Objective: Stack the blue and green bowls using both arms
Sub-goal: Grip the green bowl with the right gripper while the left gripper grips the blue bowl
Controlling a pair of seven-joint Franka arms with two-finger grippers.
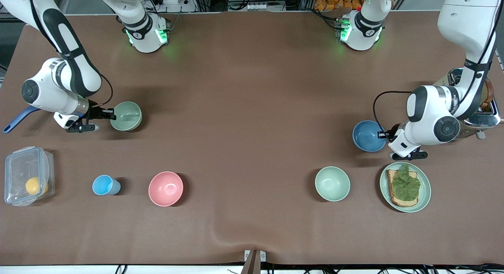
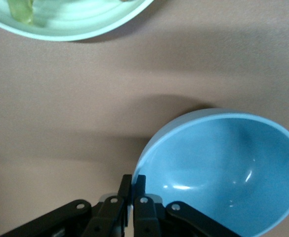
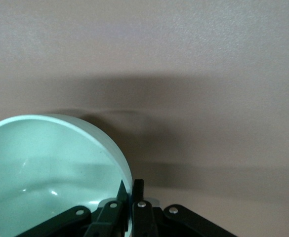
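The blue bowl (image 1: 368, 137) sits toward the left arm's end of the table, just farther from the front camera than the toast plate. My left gripper (image 1: 384, 135) is shut on its rim, one finger inside and one outside; the left wrist view shows the gripper (image 2: 133, 178) pinching the bowl (image 2: 223, 168). The sage-green bowl (image 1: 126, 115) is toward the right arm's end. My right gripper (image 1: 112, 115) is shut on its rim, as the right wrist view shows, with the gripper (image 3: 130, 185) on the bowl (image 3: 45, 163).
A mintier green bowl (image 1: 332, 183) and a green plate (image 1: 425, 195) with toast lie nearer the camera; the plate also shows in the left wrist view (image 2: 70, 24). A pink bowl (image 1: 165, 188), light-blue cup (image 1: 104, 185), clear box (image 1: 27, 181), blue handle (image 1: 15, 120) and toaster (image 1: 484, 112) are around.
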